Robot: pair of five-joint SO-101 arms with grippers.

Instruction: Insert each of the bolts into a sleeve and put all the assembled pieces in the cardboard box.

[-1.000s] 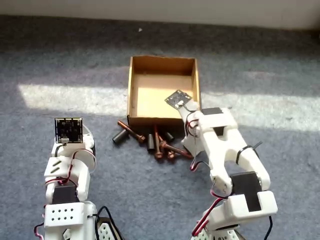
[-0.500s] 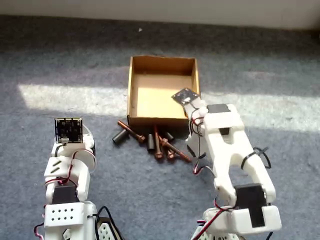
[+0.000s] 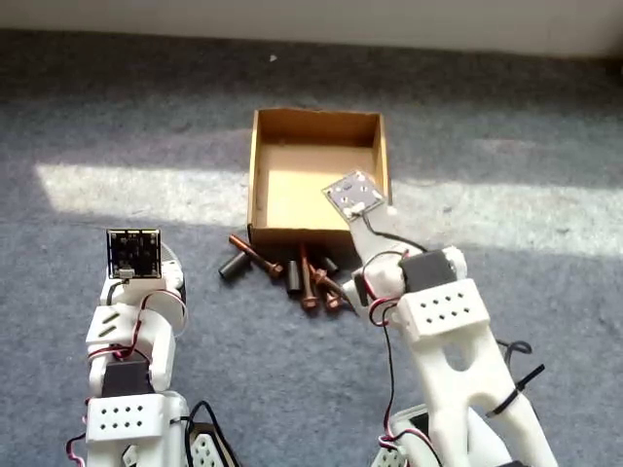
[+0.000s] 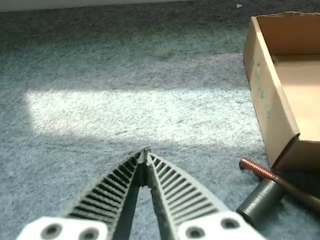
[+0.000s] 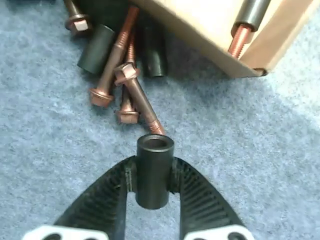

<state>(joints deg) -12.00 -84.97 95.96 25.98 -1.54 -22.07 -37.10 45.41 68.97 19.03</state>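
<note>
My right gripper is shut on a dark sleeve, held just above the carpet with its open end facing a heap of copper bolts and more dark sleeves. That heap lies against the front wall of the cardboard box. Inside the box, a sleeve with a bolt's thread sticking out rests in a corner. My left gripper is shut on nothing, low over the carpet to the left of the box. One bolt and one sleeve lie near it.
Grey carpet covers the floor, with a sunlit band running across it behind the heap. The right arm stands over the box's front right corner. The left arm sits folded at the near left.
The right arm has changed pose by the box's front right corner, its gripper lifting up from the carpet. The left arm has kept still.
</note>
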